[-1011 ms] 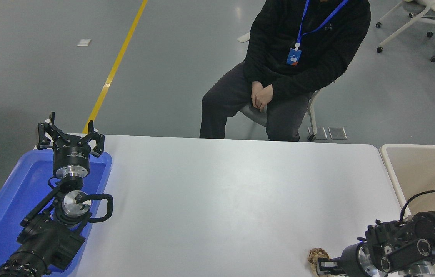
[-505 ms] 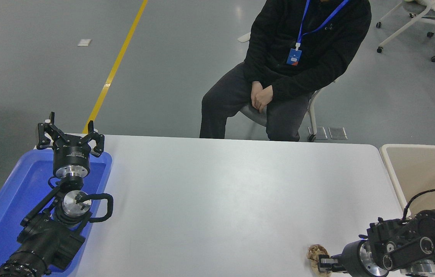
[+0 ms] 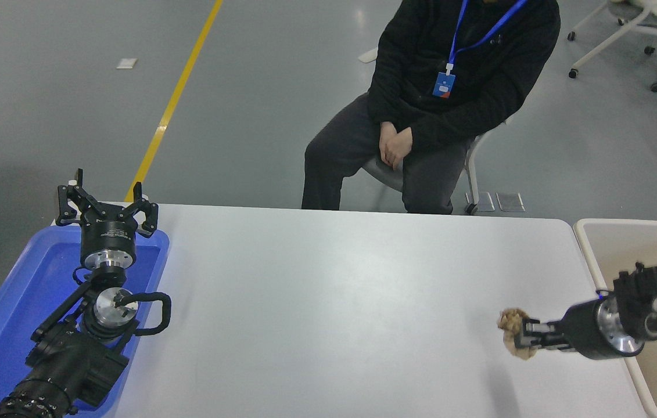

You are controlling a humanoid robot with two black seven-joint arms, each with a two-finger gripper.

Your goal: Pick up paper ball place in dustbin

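The right hand (image 3: 528, 338) is clamped on the paper ball (image 3: 513, 339), a lumpy tan wad that now hangs in the air at the end of the black arm reaching in from the right edge. A second ago the same wad lay on the white tabletop (image 3: 334, 307) near its front right corner, with the hand low beside it; since then the hand has risen and drawn back toward the far side, carrying the paper with it. A faint shadow on the surface below suggests the ball is clear of the tabletop. So the pick looks done, and only the drop is left. The dustbin (image 3: 595, 255), a deep beige container with a rounded pale rim, stands just off the right end of the tabletop, and the arm's wrist already sits over it while the ball itself hangs over the tabletop, still well short of the rim. The left hand (image 3: 106, 204) is parked, fingers spread open, over a shallow blue tray (image 3: 14, 313) at the lower left. A person (image 3: 438, 104) in dark clothes sits at the far side, hands folded, well apart from the action.
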